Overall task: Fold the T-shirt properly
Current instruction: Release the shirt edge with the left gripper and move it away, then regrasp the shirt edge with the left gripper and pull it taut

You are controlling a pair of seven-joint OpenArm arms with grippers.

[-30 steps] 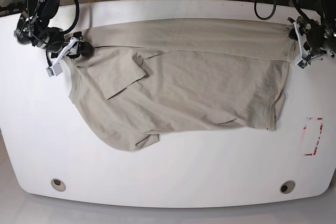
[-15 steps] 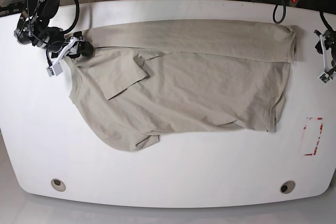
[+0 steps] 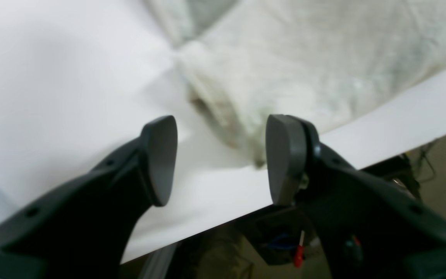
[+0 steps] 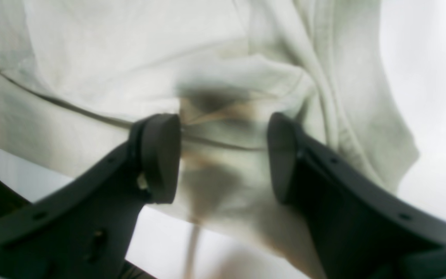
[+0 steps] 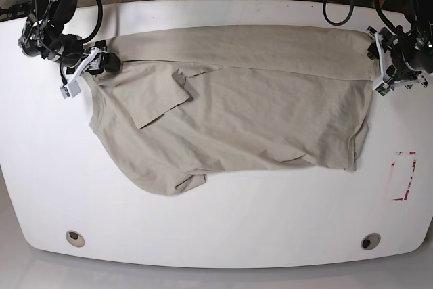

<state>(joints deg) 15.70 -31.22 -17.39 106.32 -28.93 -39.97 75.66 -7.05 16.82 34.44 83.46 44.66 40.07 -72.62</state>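
The plain beige-khaki cotton T-shirt (image 5: pixel 237 106) lies half-folded along the white table's (image 5: pixel 216 228) far edge. Both the left gripper (image 3: pixel 221 159) and the right gripper (image 4: pixel 223 155) are spread, grasping nothing. Closing off the corners could pinch one layer only, skewing the fold.

The T-shirt (image 5: pixel 243 106) is plain beige-khaki with no print, and looks paler, almost off-white, between the dark grey jaws in both wrist views. The bench (image 5: pixel 216 228) is white, with a red-and-white dashed rectangle (image 5: pixel 403 175) marked on it.

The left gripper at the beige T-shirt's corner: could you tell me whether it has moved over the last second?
Yes. The left gripper swung out toward the white table's right edge half a second ago and has come back to the beige T-shirt's far right corner.
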